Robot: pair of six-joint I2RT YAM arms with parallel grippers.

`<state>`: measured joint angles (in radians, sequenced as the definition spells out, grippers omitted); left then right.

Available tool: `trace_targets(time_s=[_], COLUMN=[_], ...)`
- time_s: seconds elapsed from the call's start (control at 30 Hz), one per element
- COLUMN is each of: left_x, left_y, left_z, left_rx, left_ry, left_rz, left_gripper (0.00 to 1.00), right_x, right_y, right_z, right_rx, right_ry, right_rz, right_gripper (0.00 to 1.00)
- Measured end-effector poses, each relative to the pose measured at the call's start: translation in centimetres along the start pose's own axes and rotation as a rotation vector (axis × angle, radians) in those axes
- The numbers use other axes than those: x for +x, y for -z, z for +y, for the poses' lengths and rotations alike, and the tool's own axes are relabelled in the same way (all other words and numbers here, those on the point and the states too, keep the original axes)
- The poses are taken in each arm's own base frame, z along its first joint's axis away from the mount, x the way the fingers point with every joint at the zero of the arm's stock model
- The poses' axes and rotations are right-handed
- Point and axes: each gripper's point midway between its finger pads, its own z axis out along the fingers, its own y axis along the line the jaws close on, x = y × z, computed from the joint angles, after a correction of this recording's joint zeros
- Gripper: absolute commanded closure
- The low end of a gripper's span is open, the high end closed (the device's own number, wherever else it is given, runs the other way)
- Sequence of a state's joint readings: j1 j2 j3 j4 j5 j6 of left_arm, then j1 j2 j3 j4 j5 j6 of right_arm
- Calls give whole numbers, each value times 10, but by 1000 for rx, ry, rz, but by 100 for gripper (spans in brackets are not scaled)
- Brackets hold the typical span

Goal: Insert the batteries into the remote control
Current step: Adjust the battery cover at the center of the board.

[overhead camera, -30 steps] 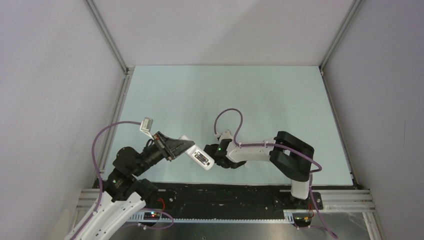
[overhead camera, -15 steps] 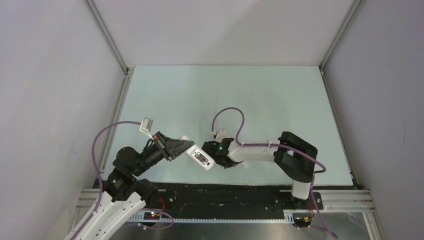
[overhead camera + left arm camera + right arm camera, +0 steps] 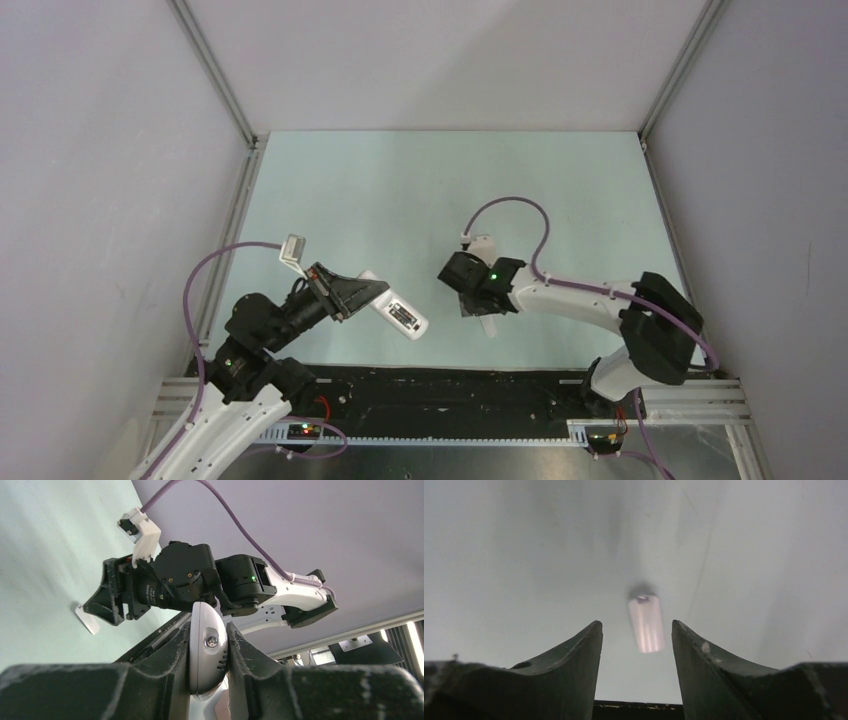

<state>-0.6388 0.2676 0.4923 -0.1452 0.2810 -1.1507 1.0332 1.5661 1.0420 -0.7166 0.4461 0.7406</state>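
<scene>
1. The left gripper [image 3: 368, 293] is clamped on the remote [image 3: 398, 317] and holds it tilted above the table [image 3: 400, 190].
2. No batteries lie in view; probably they are already inside, but I cannot tell.
3. The right gripper [image 3: 635, 622] has its jaws apart and empty, above the cover [image 3: 646, 625], which lies flat.
4. The step is likely fetching the cover: descend, straddle it and close.
5. A second ago the right gripper was nearly closed down by the cover; now it is higher and opened. The remote has not moved.
</scene>
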Motion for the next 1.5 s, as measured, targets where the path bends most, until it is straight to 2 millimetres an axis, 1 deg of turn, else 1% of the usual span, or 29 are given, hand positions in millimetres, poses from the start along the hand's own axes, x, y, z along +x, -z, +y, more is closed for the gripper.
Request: trace_targets(time_s=[0.03,0.07,0.1,0.13,0.17,0.2,0.23,0.27,0.3,0.33,0.4,0.5,0.77,1.27,1.4,1.5], left_x=[0,0,0,0,0,0,0,0,1,1,1,1,1,2,2,2], left_y=[0,0,0,0,0,0,0,0,0,0,0,-1,-2,-4,-4,-4], left_z=[0,0,0,0,0,0,0,0,0,0,0,2,3,6,6,6], left_rx=[0,0,0,0,-1,0,0,0,1,0,-1,-8,-11,-22,-22,-22], left_ry=[0,0,0,0,0,0,0,0,0,0,0,2,3,0,0,0], left_rz=[0,0,0,0,1,1,2,3,3,3,4,7,8,13,13,13], left_gripper=[99,99,99,99,99,99,99,99,99,99,99,99,99,98,99,98], right_x=[3,7,11,18,23,30,35,42,47,54,62,67,57,65,58,49], right_y=[0,0,-1,-3,-4,-7,-8,-11,-13,-15,-19,-24,-29,-20,-23,-27], right_z=[-8,-16,-24,-34,-41,-51,-57,-65,-70,-72,-72,-67,-45,-2,16,29], right_rx=[4,11,16,23,30,38,43,53,61,65,57,40,-34,-189,-250,-279], right_ry=[-14,-26,-42,-63,-77,-101,-114,-136,-145,-150,-156,-169,-177,-159,-175,-187], right_rz=[6,14,23,37,49,66,77,93,107,122,142,158,115,130,118,102], right_gripper=[51,57,61,68,72,79,82,89,92,98,100,100,100,100,100,100])
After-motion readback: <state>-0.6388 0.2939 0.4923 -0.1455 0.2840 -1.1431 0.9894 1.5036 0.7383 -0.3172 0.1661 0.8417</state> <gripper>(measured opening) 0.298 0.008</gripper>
